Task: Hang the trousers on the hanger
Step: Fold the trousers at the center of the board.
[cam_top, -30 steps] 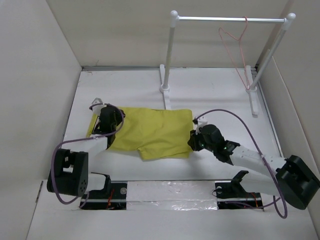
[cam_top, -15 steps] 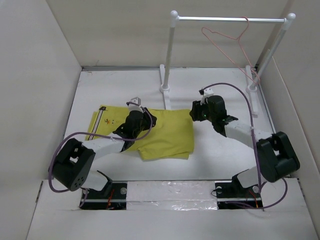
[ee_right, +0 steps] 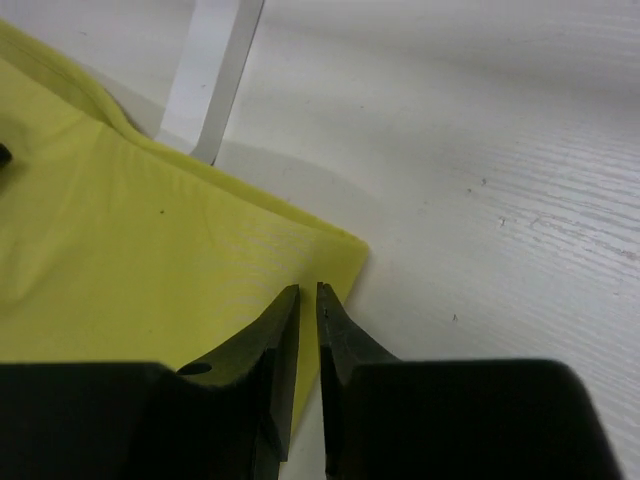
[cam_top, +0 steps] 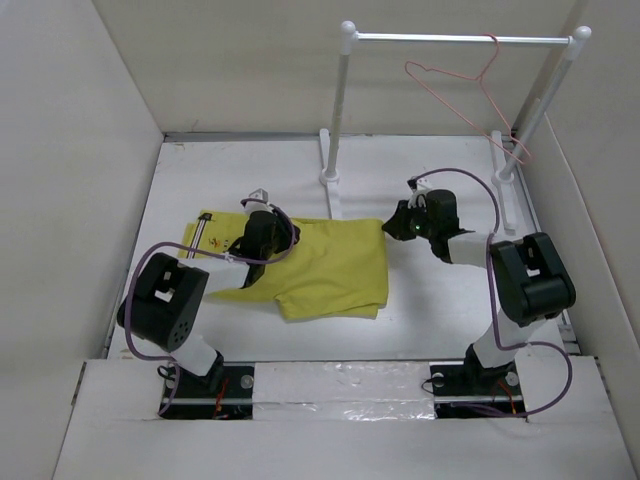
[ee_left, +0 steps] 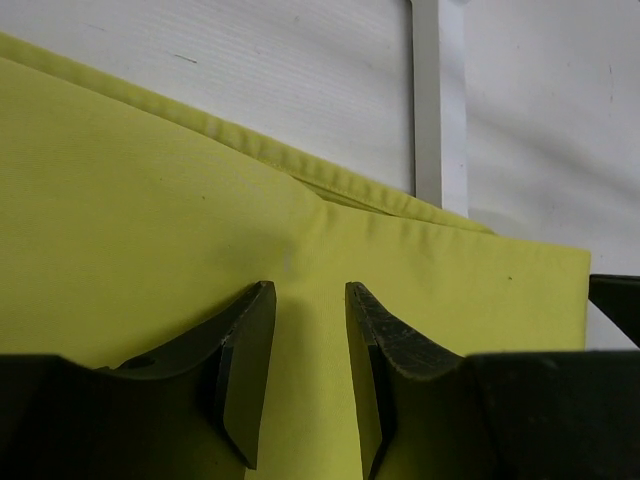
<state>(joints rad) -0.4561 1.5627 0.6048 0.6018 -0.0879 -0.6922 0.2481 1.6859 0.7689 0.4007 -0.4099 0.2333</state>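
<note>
The mustard-yellow trousers (cam_top: 320, 265) lie folded flat on the white table. My left gripper (cam_top: 285, 238) hovers low over their far left part. Its jaws (ee_left: 310, 292) are open, and only flat cloth (ee_left: 150, 200) shows in the gap. My right gripper (cam_top: 393, 228) is at the trousers' far right corner (ee_right: 330, 250). Its jaws (ee_right: 308, 290) are drawn nearly together on the cloth's edge, which ripples slightly beside them. The thin pink hanger (cam_top: 484, 78) hangs tilted by its hook from the rail at the back right, apart from both grippers.
The white-posted rail (cam_top: 460, 38) stands at the back. Its left post's foot (cam_top: 332, 195) reaches down to the trousers' far edge, between the two grippers. White walls enclose the table on the left, back and right.
My right gripper has gone from the trousers' near right corner to their far right corner. My left gripper has shifted from the waistband end toward the middle. The hanger has turned on its hook.
</note>
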